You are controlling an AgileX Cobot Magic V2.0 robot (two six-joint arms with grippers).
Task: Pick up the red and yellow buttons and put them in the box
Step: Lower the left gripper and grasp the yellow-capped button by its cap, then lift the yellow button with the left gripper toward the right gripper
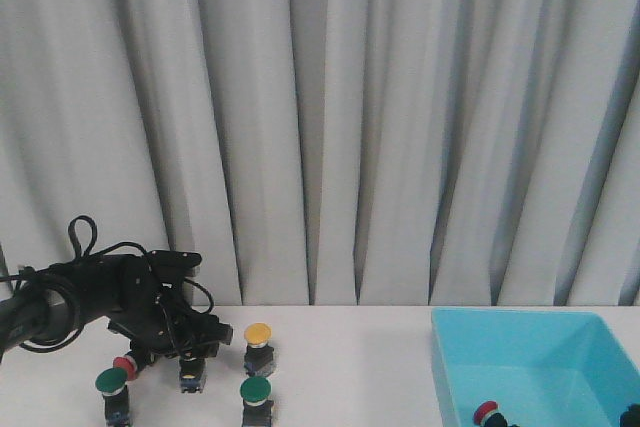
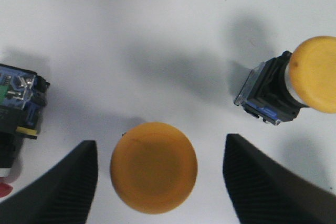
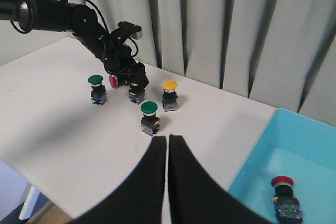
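A: Where was the left tool (image 2: 157,182)?

B: Near the worktop's (image 1: 350,367) left back corner, fingers spread wide around an upright yellow button (image 2: 153,167), not touching its cap. The right tool (image 3: 168,182) was pinched closed, holding nothing.

A: Risks?

B: I'd guess a finger could clip the tipped red button (image 1: 124,364) lying just beside, or the second yellow button (image 1: 258,338).

A: Count?

B: On the worktop: two yellow, one red, two green buttons (image 3: 149,108). The turquoise box (image 1: 520,347) at the right back corner already held one red button (image 3: 282,183), maybe another at the edge.
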